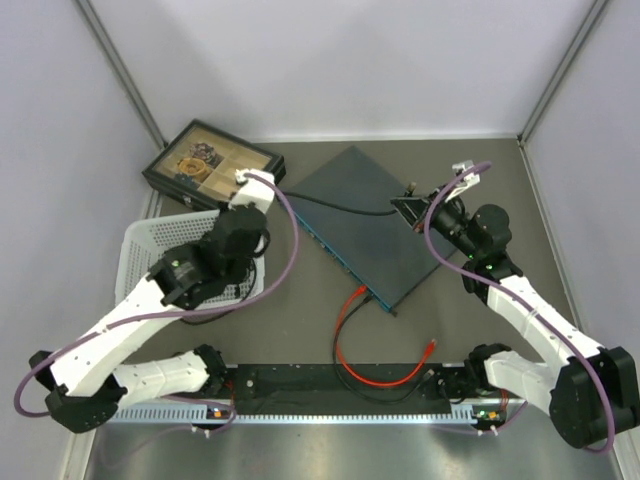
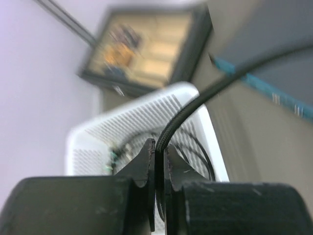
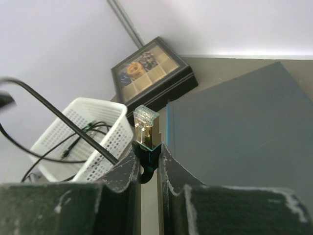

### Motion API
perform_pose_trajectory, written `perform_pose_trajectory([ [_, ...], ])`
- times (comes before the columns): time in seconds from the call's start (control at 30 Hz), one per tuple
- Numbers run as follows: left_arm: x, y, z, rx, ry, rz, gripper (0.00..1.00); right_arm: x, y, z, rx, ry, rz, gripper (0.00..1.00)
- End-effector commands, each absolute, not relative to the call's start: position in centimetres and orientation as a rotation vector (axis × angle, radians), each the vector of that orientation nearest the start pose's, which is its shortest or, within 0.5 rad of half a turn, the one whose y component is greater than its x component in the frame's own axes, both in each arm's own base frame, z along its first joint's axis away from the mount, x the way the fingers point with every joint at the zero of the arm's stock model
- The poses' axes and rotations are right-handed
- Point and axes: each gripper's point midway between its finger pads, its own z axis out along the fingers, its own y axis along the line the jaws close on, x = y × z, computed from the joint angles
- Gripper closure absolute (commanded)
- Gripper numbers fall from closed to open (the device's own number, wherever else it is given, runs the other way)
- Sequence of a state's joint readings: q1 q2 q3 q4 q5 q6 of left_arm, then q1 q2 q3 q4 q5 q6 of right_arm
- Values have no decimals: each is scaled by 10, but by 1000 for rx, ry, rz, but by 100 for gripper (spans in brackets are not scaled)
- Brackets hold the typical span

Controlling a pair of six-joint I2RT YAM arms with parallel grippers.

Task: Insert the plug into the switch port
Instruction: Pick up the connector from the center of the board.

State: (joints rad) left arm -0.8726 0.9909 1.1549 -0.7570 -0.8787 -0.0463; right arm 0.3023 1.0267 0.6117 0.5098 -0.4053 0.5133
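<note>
While the left wrist looks on, left hand (image 2: 157,147) is pinched narrow on round black cable (image 2: 205,93), white perforated plastic basket (image 2: 146,117) just beyond it | right wrist: right hand (image 3: 146,152) clamps plug (image 3: 145,125) upright, clear plastic tip, gold metal shell; switch (image 3: 234,127), flat matte blue-grey slab, beyond-right of the fingers | top: switch lies between both hands on tabletop (image 1: 300,330).

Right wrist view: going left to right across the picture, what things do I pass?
In order: white basket → black compartment tray → switch. The held plug overlaps the tray, so I leave it out.
</note>
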Motion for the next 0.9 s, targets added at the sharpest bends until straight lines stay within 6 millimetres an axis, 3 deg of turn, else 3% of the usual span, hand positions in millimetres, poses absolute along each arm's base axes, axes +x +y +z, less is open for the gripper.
perform_pose_trajectory([
  [0.0, 256, -50, 410, 127, 1709, 538, 100, 318, 187, 300, -204, 1486, 936, 100],
  [0.03, 253, -46, 436, 100, 1676, 509, 100, 318, 187, 299, -205, 1490, 936, 100],
  [0.23, 262, -45, 494, 74, 1538, 586, 100, 316, 184, 299, -214, 1498, 912, 100],
  [0.43, 279, -79, 544, 119, 1399, 415, 100, 315, 182, 304, -212, 1485, 898, 100],
  [0.53, 288, -108, 565, 188, 1366, 299, 100, 314, 181, 307, -214, 1478, 892, 100],
  [0.57, 296, -126, 567, 235, 1352, 259, 100, 313, 181, 307, -215, 1477, 889, 100],
  [0.67, 303, -150, 582, 296, 1298, 198, 100, 312, 177, 308, -209, 1473, 871, 100],
  [0.7, 300, -156, 595, 305, 1265, 150, 100, 312, 176, 309, -210, 1470, 862, 100],
  [0.77, 303, -172, 595, 349, 1270, 88, 100, 312, 175, 307, -211, 1483, 850, 100],
  [0.87, 289, -195, 610, 397, 1199, -98, 100, 311, 172, 306, -209, 1481, 827, 100],
])
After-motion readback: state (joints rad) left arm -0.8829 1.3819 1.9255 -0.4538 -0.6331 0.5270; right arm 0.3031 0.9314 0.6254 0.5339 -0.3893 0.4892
